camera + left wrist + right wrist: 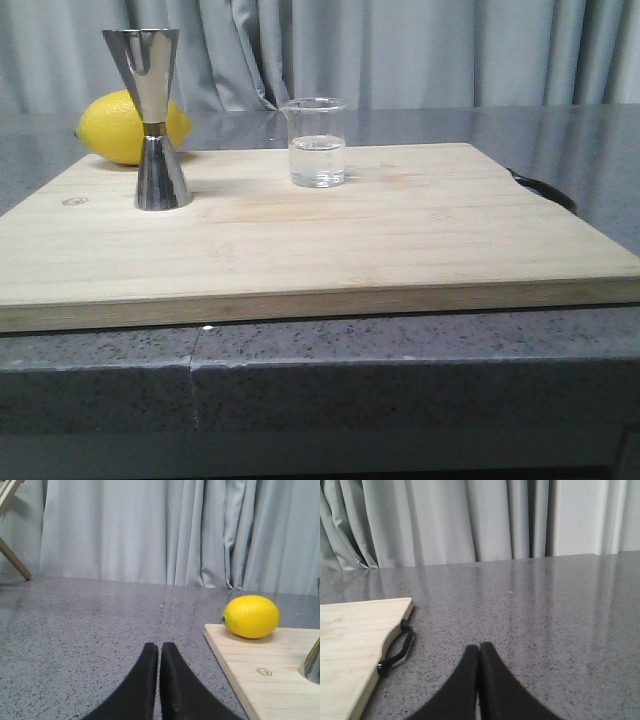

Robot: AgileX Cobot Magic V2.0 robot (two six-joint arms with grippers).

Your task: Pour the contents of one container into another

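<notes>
Tipping of the top-heavy jigger (151, 118) is judged likely if nudged; water could be spilled from the beaker (317, 143). Both jaws are seen pressed together, empty.

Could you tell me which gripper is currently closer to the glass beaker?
Probably the right, though it's close. The beaker stands near the board's middle. The right gripper rests off the board's handle side; the left gripper sits off the opposite edge, beyond the lemon and jigger.
</notes>
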